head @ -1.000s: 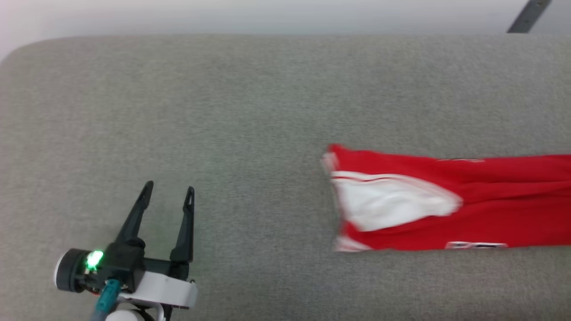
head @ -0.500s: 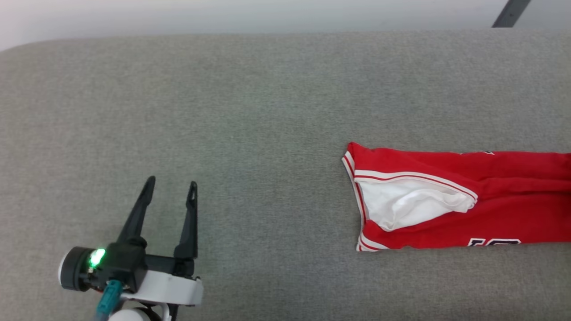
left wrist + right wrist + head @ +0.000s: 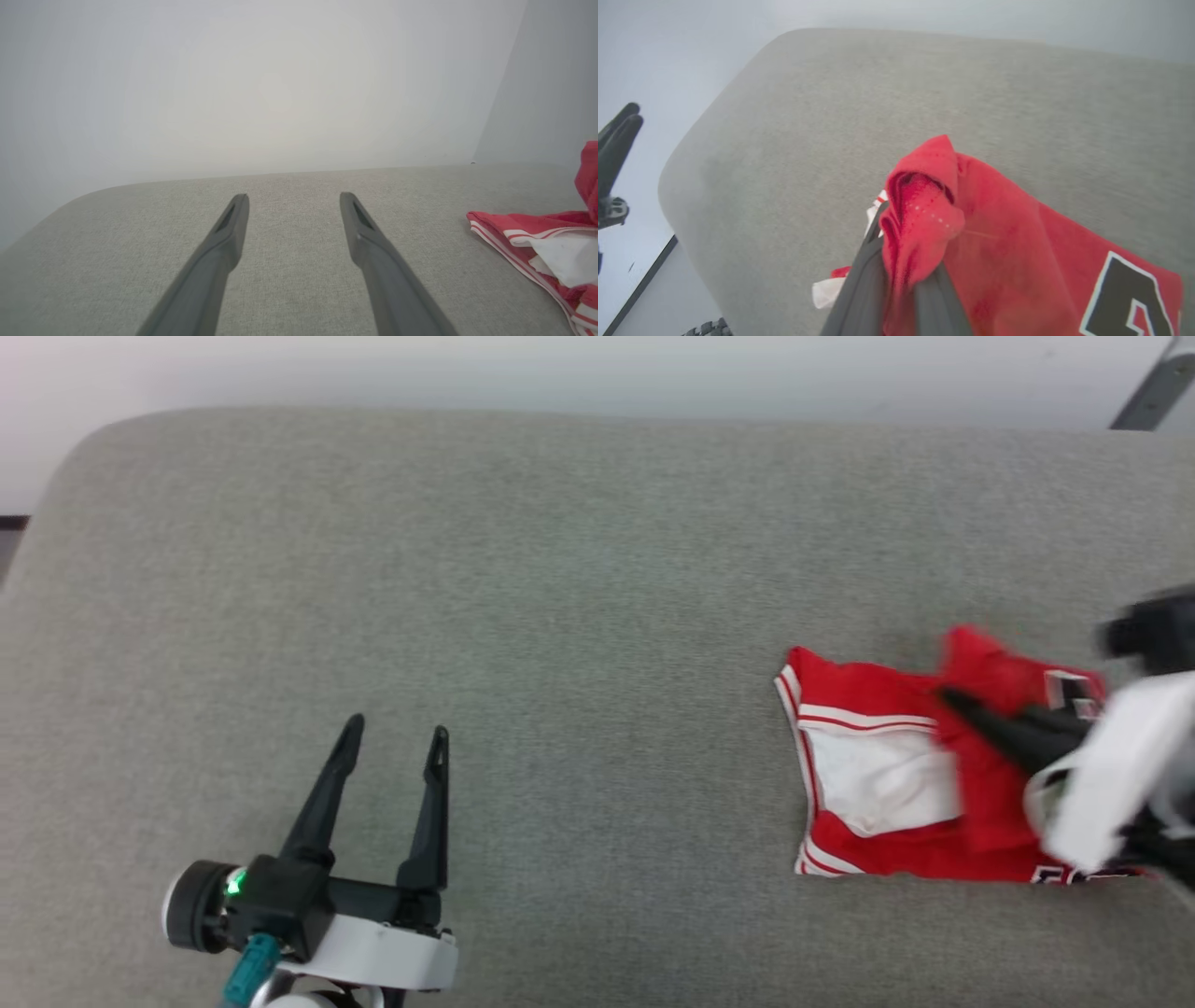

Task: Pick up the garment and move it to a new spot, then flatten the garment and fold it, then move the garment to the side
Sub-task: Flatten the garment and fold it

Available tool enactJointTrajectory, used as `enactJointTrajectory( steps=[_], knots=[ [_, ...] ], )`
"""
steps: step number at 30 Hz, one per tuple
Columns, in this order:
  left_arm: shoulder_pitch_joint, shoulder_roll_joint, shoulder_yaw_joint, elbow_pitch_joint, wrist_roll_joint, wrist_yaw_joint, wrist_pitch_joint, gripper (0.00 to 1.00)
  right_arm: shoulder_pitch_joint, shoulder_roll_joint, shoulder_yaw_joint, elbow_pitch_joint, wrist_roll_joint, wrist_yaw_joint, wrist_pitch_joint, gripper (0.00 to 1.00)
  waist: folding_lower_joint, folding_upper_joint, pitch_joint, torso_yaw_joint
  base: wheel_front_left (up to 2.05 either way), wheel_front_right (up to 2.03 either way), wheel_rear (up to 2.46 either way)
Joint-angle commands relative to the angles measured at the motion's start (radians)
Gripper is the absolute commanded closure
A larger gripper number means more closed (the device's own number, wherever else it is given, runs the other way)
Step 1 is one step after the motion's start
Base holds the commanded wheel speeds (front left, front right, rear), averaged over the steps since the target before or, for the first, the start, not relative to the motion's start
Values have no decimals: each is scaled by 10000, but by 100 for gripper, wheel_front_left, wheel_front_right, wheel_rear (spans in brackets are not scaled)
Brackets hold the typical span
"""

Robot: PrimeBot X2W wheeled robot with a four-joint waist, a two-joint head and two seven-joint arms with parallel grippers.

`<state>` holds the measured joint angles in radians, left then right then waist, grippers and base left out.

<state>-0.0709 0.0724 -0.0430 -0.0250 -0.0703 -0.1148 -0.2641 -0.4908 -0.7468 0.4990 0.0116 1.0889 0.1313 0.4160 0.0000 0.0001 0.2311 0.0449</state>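
The garment (image 3: 878,784), a red jersey with a white sleeve panel and striped trim, lies on the right of the grey surface. One part of it is lifted and doubled back over the rest. My right gripper (image 3: 948,697) is blurred and shut on that raised red fold. The right wrist view shows the pinched fabric (image 3: 920,205) bunched over the right gripper (image 3: 903,233), with black white-outlined lettering (image 3: 1125,294) beside it. My left gripper (image 3: 395,733) hovers open at the lower left, well away from the garment. It holds nothing (image 3: 294,198), and the garment's edge (image 3: 537,233) lies to its right.
The grey fabric-covered surface (image 3: 560,569) has a rounded far-left corner (image 3: 84,439) and a pale wall behind it. Past its left edge there is a drop to the floor (image 3: 644,289). My left gripper (image 3: 616,135) appears at the far left of the right wrist view.
The head camera has shifted. My right gripper has come into view shut on the garment and has carried a fold leftward over it, so the jersey now looks shorter and bunched. The left gripper stays open.
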Motion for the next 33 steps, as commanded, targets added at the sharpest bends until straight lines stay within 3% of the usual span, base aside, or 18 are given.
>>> enactJointTrajectory(
  steps=[1,12,22,23,24,25,26,33],
  knots=[
    [29,-42,-65,12,50,-74,4,0,-169,382,214,-210,-281,-12,318,100,0,-1,-18,252,0,0,0],
    [-382,-176,-222,268,6,-131,3,0,-667,1743,737,379,-1558,-12,1147,100,0,-1,290,820,0,0,0],
    [-604,-210,-281,547,-143,-169,3,0,-798,2066,1288,1480,-2046,-12,719,100,0,-1,403,871,0,0,0],
    [-581,-212,-260,576,-150,-150,3,0,-833,2118,1357,1526,-2024,-12,632,94,0,-1,368,822,0,0,0],
    [-549,-212,-233,616,-178,-153,3,0,-875,2157,1414,1558,-1999,-12,540,71,0,-1,328,763,0,0,0],
    [-524,-213,-200,657,-212,-156,3,0,-915,2177,1451,1577,-1973,-12,456,40,0,-1,289,695,0,0,0],
    [-502,-212,-165,713,-215,-159,3,0,-938,2183,1499,1585,-1917,-12,381,0,0,-1,239,628,0,0,0],
    [-409,-108,-70,971,-386,-171,3,0,-1154,1783,1523,1648,-1640,-12,-566,0,0,-1,-160,25,0,0,0]
  ],
)
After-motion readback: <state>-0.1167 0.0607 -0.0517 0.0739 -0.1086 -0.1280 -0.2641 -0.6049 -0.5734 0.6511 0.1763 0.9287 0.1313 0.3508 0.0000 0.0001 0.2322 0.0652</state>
